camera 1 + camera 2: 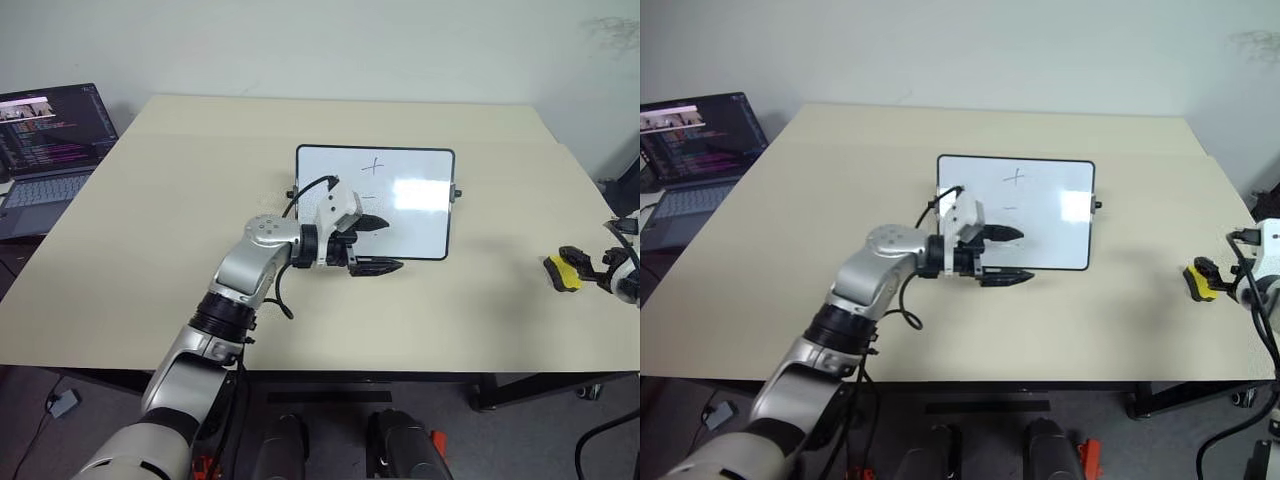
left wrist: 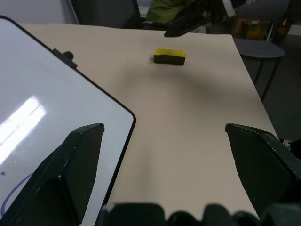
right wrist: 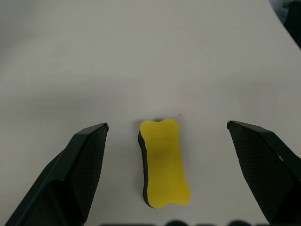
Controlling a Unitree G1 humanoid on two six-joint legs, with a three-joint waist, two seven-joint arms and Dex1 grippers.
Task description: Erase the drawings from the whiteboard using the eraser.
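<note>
The whiteboard (image 1: pixel 410 215) lies flat at the middle of the table. Its drawings include a small cross (image 1: pixel 373 166), a short dash (image 1: pixel 368 197) and a curved arc (image 2: pixel 9 203). My left gripper (image 1: pixel 392 246) hovers over the board's near edge, pointing toward the right, open with nothing between its fingers. The yellow eraser (image 1: pixel 562 272) lies on the table well to the right of the board. My right gripper (image 3: pixel 167 125) is still short of the eraser, open, with neither finger touching it. The left wrist view also has the eraser (image 2: pixel 170 56) beyond the board's corner.
A laptop (image 1: pixel 50 150) with a lit dark screen stands beyond the table's left edge. The beige table (image 1: pixel 180 260) stretches wide around the board. Its right edge runs close behind the eraser, and a chair (image 2: pixel 263 47) stands past it.
</note>
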